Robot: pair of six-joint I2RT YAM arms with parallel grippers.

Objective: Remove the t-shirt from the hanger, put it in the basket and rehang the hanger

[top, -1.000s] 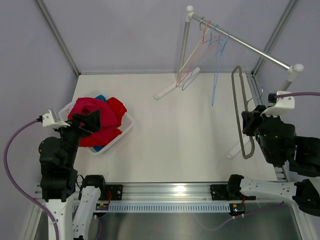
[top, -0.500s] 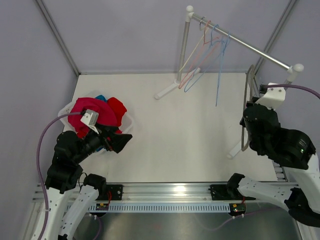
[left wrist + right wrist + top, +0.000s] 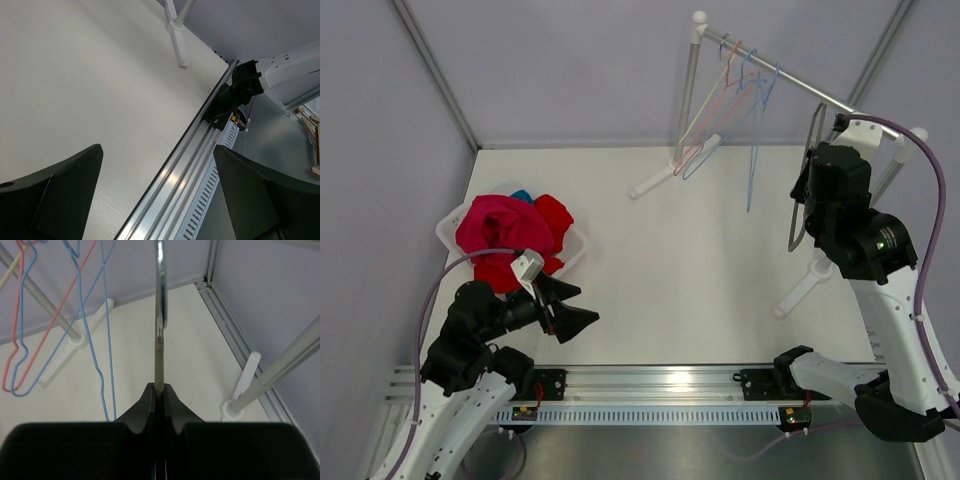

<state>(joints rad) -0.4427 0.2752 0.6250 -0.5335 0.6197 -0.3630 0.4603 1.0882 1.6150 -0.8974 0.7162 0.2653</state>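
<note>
Fingers (image 3: 142,410) of the right pincer (image 3: 158,390) are pressed tight together on the hanger (image 3: 158,365). The hanger is seen from its thin side. It stands straight up out of the pincer, with its silver hook (image 3: 160,285) at the top. To the left of this pincer, thin pink and blue hangers (image 3: 102,340) hang on a rail (image 3: 42,297). They do not touch the grey hanger.

The left pincer (image 3: 575,305) is spread wide above the table (image 3: 690,260). Only the table and the metal strip (image 3: 170,175) at its near edge show between its fingers.

The t-shirt (image 3: 490,225) is off the hanger. It lies in a soft heap in the white basket (image 3: 576,250), just behind the left pincer and a little to its left, not touching it. A brighter red cloth (image 3: 555,220) lies beside it in the same basket, and a bit of blue cloth (image 3: 523,195) peeks out behind. The t-shirt is far to the left of the right pincer, right across the table.
</note>
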